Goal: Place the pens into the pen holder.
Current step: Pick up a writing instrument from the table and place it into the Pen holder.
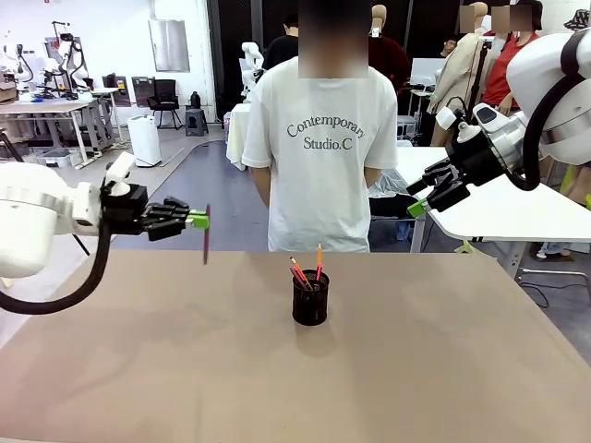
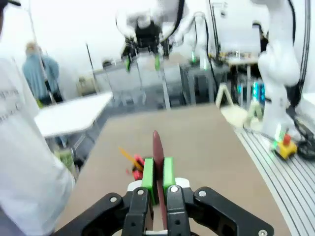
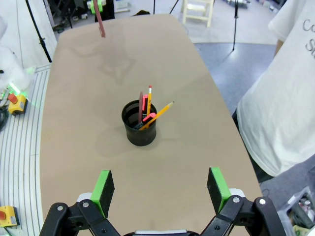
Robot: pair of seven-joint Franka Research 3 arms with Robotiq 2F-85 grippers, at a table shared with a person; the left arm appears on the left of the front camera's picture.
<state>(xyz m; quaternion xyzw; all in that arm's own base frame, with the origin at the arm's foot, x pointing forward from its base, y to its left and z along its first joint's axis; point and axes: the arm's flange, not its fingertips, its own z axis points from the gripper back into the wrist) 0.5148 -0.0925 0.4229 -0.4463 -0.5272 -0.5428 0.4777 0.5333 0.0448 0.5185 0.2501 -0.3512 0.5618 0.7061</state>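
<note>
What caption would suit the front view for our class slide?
Left tool holds a pinkish-red pen above the table, pen holder waiting at centre.

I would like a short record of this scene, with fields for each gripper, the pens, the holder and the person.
left gripper: shut on a red pen, held above the table, left of the holder
right gripper: open, holding nothing, raised above the table
holder: upright near the table's middle
pens in holder: pencils and pinkish-red pens, leaning
person: stands at the far side, white T-shirt
</note>
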